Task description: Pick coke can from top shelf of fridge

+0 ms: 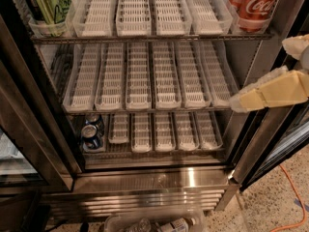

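The red coke can (254, 5) stands at the front of the rightmost lane of the top shelf (149, 36), in the upper right of the camera view; its top is cut off by the picture's edge. The fridge (154, 180) stands open with three wire racks of white plastic lanes. My gripper (263, 74) reaches in from the right edge, below and a little to the right of the coke can, level with the middle shelf. Its cream-coloured fingers (273, 92) stand apart, open and empty.
A green can (47, 3) stands at the top shelf's left end. Two small dark-blue cans (91, 129) sit at the bottom shelf's left. The dark door frame (36, 129) is on the left. An orange cable (295, 197) lies on the floor. A clear bin of bottles (159, 223) sits below.
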Robot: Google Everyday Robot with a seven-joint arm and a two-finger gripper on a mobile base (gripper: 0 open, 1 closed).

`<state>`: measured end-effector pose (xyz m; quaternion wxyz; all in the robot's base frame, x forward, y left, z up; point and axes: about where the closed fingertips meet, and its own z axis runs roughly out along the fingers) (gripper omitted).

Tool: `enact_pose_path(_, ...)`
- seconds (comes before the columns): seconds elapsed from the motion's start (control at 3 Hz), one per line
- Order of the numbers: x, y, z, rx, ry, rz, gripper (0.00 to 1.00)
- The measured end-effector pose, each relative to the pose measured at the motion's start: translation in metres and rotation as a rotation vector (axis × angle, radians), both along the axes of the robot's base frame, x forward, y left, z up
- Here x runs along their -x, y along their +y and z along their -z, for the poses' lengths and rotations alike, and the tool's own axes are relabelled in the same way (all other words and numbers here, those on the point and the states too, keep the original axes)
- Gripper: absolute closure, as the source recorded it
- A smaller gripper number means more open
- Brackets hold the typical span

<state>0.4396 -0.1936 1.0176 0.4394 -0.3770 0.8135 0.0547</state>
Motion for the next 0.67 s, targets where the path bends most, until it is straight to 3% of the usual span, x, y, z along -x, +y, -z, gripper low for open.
enact_pose_path(0.33,-0.0111,0.0094,-0.012,-0.055,-0.036,0.084,0.0)
enact_pose_path(0.67,-0.0111,0.0094,-0.012,-0.055,-0.036,0.084,0.0)
